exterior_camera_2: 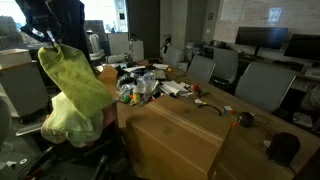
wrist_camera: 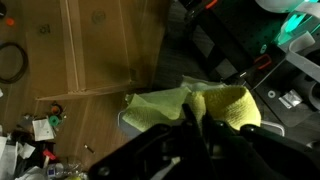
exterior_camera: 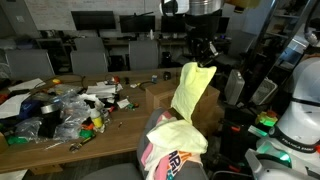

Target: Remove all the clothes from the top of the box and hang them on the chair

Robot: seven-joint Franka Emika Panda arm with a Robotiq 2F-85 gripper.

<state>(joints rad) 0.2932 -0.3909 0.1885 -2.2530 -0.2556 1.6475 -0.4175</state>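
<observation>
Since your claw (exterior_camera: 205, 63) is pinched shut on the top edge of the yellow cloth (exterior_camera: 192, 92), it hangs long above the chair (exterior_camera: 153, 123), over clothes (exterior_camera: 172, 150) draped there, away from the box (exterior_camera_2: 175, 140).

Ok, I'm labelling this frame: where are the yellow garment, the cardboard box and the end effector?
yellow garment (exterior_camera: 192, 95), an exterior view, middle of the hanging cloth.
cardboard box (exterior_camera_2: 180, 128), an exterior view, bare cardboard surface.
end effector (exterior_camera: 203, 62), an exterior view, between its fingertips.
</observation>
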